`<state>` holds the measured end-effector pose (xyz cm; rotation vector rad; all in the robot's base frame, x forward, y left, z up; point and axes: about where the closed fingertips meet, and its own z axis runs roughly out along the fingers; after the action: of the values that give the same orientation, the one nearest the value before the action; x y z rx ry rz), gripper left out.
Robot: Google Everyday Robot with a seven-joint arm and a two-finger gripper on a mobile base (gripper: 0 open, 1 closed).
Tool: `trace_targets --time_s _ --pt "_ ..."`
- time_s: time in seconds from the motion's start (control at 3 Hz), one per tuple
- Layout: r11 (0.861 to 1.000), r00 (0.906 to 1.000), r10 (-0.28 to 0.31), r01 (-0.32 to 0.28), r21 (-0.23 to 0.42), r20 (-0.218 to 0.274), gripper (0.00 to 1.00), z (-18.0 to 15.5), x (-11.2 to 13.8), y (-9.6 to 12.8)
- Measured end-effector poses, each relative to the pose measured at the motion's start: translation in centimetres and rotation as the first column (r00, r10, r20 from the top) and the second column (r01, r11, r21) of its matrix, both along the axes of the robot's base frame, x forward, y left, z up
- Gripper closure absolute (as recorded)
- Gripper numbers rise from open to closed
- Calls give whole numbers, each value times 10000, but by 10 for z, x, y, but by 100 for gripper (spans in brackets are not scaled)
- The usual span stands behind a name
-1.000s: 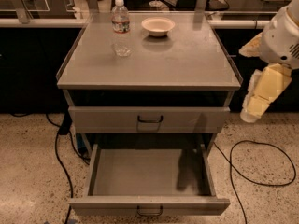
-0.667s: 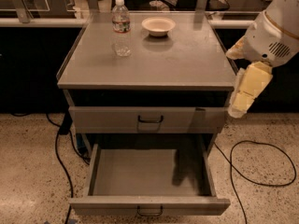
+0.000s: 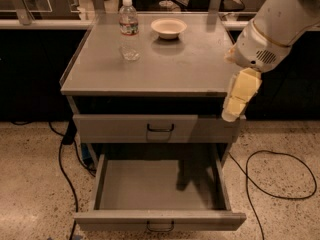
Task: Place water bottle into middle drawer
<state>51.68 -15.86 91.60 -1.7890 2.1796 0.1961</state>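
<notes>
On the desk [image 3: 165, 66] I count one water bottle [image 3: 129, 28], upright left of centre, with one white bowl [image 3: 169, 27] just to its right, the two apart. Below the top I see two drawers: the upper drawer [image 3: 115, 129] is shut, and the middle drawer [image 3: 150, 184] is pulled fully out with nothing in it. My one claw [image 3: 232, 109] hangs at the desk's front right corner, well apart from the bottle and carrying nothing, wide open; one cable [image 3: 61, 159] lies on the floor to the left and one looped cable [image 3: 314, 181] to the right.
</notes>
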Motion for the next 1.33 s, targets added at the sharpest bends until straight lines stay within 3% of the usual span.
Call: trace_targets --time_s 0.67,1.0,1.33 --pt "9993 10000 42 -45 369 86 0 1 6 3" --pt "9877 9992 376 -391 1517 125 0 1 26 14" --pt "9615 9973 622 -707 2656 402 0 2 49 31"
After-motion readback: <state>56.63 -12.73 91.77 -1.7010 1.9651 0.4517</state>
